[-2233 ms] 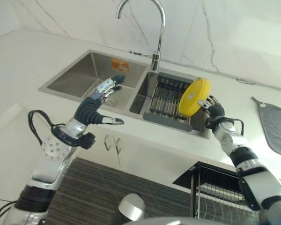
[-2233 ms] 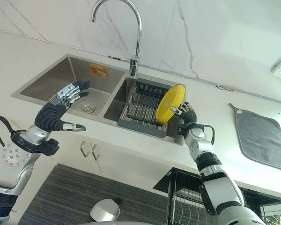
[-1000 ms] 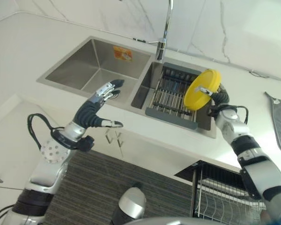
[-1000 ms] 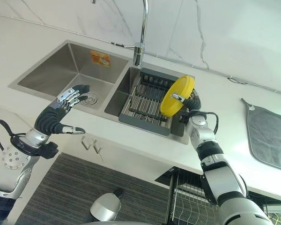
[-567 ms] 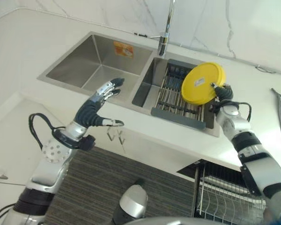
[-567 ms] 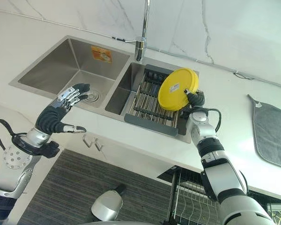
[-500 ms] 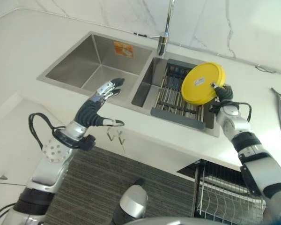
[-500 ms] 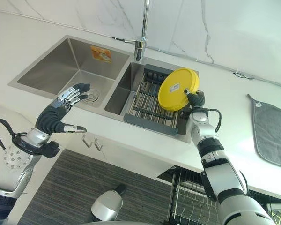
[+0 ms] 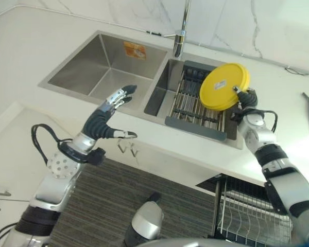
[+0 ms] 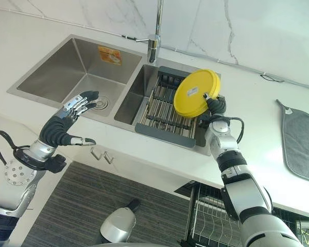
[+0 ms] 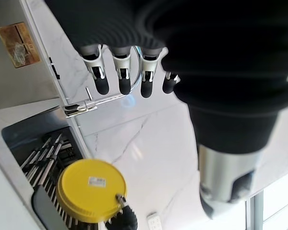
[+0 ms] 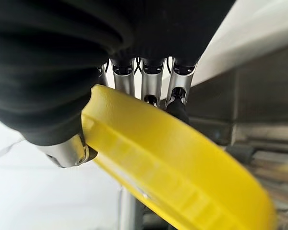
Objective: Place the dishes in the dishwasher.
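Yellow plastic is filling my right wrist view: the yellow plate (image 12: 182, 177) is sitting edge-on between my thumb and my fingers (image 12: 151, 79), pinched at its rim. From the head views I am seeing what that close view is not giving me: my right hand (image 10: 216, 106) is holding the plate (image 9: 224, 86) tilted up on edge above the dark drying rack (image 9: 195, 105) in the right basin of the steel sink (image 9: 105, 67), near the tap (image 9: 181, 31). My left hand (image 9: 109, 110) is hovering with fingers spread and straight, holding nothing, over the counter edge in front of the left basin. My left wrist view is showing those fingers (image 11: 122, 72) extended, with the plate (image 11: 92, 190) far beyond them. A wire dishwasher basket (image 9: 247, 216) is showing at the lower right, cut off by the frame, and a grey cloth (image 10: 301, 144) is lying on the counter, partly cropped. Compared with half a second ago, the plate is sitting slightly higher and further over the rack, while my left hand is staying put.
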Robot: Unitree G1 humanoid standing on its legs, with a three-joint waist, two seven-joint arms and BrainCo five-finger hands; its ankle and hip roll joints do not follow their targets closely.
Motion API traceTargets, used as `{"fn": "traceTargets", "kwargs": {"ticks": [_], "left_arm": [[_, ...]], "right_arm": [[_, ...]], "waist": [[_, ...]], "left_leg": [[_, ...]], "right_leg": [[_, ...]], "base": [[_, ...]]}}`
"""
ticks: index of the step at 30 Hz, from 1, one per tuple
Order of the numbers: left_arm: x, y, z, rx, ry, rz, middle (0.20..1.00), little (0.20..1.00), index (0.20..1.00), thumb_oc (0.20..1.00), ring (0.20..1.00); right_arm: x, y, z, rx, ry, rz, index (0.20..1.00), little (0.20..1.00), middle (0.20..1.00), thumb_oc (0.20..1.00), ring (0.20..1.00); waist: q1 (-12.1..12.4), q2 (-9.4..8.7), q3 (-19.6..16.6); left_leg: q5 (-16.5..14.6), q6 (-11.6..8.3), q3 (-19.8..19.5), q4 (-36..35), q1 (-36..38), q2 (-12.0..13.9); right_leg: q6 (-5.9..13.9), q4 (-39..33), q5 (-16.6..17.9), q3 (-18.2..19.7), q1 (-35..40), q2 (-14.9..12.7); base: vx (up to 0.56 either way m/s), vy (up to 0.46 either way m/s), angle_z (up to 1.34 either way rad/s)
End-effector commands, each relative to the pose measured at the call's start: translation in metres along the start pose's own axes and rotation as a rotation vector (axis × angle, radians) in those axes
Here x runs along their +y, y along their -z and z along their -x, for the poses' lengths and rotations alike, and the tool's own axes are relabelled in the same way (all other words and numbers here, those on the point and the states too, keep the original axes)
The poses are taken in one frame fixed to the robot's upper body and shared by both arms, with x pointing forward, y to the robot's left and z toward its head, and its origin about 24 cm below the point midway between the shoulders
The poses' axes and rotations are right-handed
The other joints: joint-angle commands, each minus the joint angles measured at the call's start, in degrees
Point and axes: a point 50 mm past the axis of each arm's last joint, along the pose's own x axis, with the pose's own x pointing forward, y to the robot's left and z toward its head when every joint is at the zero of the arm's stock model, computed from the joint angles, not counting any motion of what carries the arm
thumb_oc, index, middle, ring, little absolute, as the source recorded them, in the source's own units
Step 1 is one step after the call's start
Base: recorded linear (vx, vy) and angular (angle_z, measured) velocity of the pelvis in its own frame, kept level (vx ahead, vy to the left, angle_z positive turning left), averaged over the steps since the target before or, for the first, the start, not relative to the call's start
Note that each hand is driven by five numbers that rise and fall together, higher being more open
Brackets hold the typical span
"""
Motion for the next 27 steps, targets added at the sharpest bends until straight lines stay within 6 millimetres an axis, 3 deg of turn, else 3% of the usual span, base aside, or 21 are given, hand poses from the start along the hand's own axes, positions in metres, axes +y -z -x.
{"fn": "traceTargets", "kwargs": {"ticks": [1, 7, 10, 15, 27], "left_arm": [[-0.003, -0.008, 0.0, -0.073, 0.035, -0.004, 1.0, 1.0, 1.0, 1.0, 1.0], [-0.002, -0.005, 0.004, -0.056, 0.032, 0.011, 1.0, 1.0, 1.0, 1.0, 1.0], [-0.003, -0.001, 0.011, -0.027, 0.031, 0.015, 1.0, 1.0, 1.0, 1.0, 1.0], [-0.007, 0.0, 0.017, -0.023, 0.033, 0.022, 1.0, 1.0, 1.0, 1.0, 1.0], [-0.02, 0.004, 0.01, -0.029, -0.149, 0.006, 1.0, 1.0, 1.0, 1.0, 1.0]], "right_arm": [[0.011, -0.083, -0.002, -0.375, -0.118, -0.004, 0.2, 0.2, 0.2, 0.2, 0.2], [0.009, -0.108, 0.012, -0.487, -0.125, -0.028, 0.2, 0.2, 0.2, 0.2, 0.2], [-0.007, -0.098, 0.018, -0.454, -0.086, -0.072, 0.2, 0.2, 0.2, 0.2, 0.2], [-0.013, -0.089, 0.029, -0.473, -0.078, -0.047, 0.2, 0.2, 0.2, 0.2, 0.2], [-0.037, -0.099, 0.086, -0.645, -0.105, -0.403, 0.2, 0.2, 0.2, 0.2, 0.2]], "waist": [[0.7, 0.05, -4.9], [-1.7, -1.03, -6.4], [-3.2, -1.43, -7.3], [-5.2, -1.93, -8.2], [-16.8, -1.28, -10.3]], "left_leg": [[1.4, -0.13, 3.9, -7.5, 4.2, 7.0], [0.7, -0.28, 5.9, -8.2, 6.8, 8.0], [0.4, -0.3, 6.9, -8.5, 7.5, 8.3], [0.0, -0.65, 8.8, -8.8, 8.0, 9.0], [-2.0, -0.2, 17.0, -9.2, 10.2, 10.2]], "right_leg": [[3.75, 3.8, 2.4, 2.5, -0.5, -5.6], [3.36, 2.8, 1.8, 4.2, 0.4, -4.5], [3.1, 1.6, 2.1, 5.2, 0.6, -4.0], [2.65, 0.1, 2.3, 7.1, 0.5, -3.1], [1.37, 0.1, 2.5, 16.3, -4.6, -1.4]], "base": [[-0.04, -0.077, -0.01], [-0.01, -0.06, -0.12], [-0.05, -0.096, -0.12], [-0.1, -0.098, -0.19], [-0.14, -0.049, -0.45]]}}
